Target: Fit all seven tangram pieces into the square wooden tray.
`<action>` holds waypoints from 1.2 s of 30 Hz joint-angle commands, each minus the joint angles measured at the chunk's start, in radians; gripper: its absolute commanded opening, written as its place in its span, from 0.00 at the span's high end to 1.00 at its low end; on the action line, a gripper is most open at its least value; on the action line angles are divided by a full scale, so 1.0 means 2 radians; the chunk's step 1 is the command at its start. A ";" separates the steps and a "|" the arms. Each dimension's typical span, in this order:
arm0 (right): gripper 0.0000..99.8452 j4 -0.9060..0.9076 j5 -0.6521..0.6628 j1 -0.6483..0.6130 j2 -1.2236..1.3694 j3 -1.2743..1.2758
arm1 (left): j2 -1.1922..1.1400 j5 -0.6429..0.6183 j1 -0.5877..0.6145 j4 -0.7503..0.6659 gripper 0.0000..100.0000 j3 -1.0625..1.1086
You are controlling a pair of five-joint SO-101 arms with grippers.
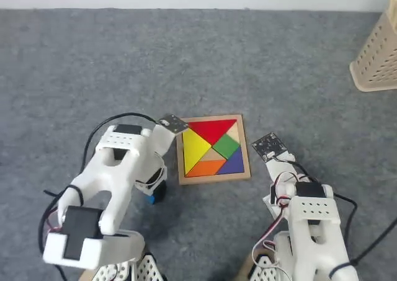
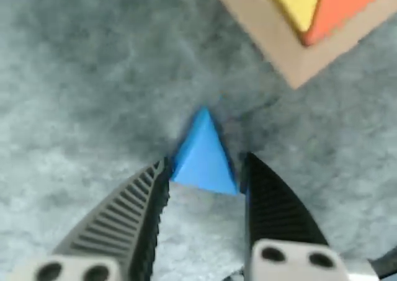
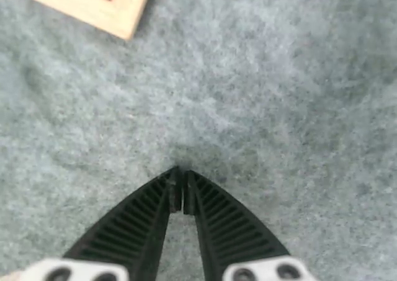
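Note:
The square wooden tray [image 1: 214,177] lies mid-table and holds a red triangle [image 1: 214,131], a yellow triangle [image 1: 193,146], a green square [image 1: 226,146], an orange piece [image 1: 206,167] and a purple piece [image 1: 233,164]; bare wood shows between them. A small blue triangle [image 2: 203,157] lies on the carpet just off the tray's corner [image 2: 291,57]. My left gripper [image 2: 205,164] is open around it, one finger at each side of its base. In the high view the blue triangle [image 1: 151,198] peeks out under the left arm. My right gripper [image 3: 182,172] is shut on nothing, low over bare carpet near another tray corner [image 3: 118,20].
Grey carpet covers the table. A beige perforated basket [image 1: 376,51] stands at the far right edge. The right arm's body [image 1: 310,222] sits at the front right, the left arm's body [image 1: 105,194] at the front left.

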State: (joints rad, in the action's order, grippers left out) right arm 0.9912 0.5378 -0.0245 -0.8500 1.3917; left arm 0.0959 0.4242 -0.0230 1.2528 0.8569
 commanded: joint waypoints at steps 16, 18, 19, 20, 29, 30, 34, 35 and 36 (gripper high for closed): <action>0.99 -0.008 0.007 0.007 -0.016 -0.002 | 0.008 -0.010 -0.009 0.045 0.86 -0.062; 0.99 -0.008 0.007 0.007 -0.016 -0.002 | 0.008 -0.010 -0.009 0.060 0.86 -0.082; 0.99 -0.008 0.007 0.007 -0.016 -0.002 | 0.008 -0.010 -0.009 0.068 0.86 -0.093; 0.99 -0.008 0.007 0.007 -0.016 -0.002 | 0.008 -0.010 -0.009 0.076 0.86 -0.103; 0.99 -0.008 0.007 0.006 -0.016 -0.002 | 0.003 -0.021 -0.010 0.115 0.86 -0.191; 0.99 -0.008 0.007 0.006 -0.016 -0.002 | 0.002 -0.021 -0.010 0.115 0.86 -0.188; 0.99 -0.008 0.008 0.007 -0.016 -0.002 | 0.002 -0.003 -0.008 0.110 0.86 -0.138; 0.99 -0.008 0.008 0.006 -0.016 -0.002 | 0.005 0.005 -0.008 0.103 0.86 -0.121; 0.99 -0.008 0.008 0.006 -0.016 -0.002 | 0.008 0.012 -0.007 0.095 0.86 -0.102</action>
State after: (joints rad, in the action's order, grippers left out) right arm 0.9912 0.5378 -0.0245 -0.8500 1.3917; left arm 0.0944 0.4089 -0.0399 1.4707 0.5930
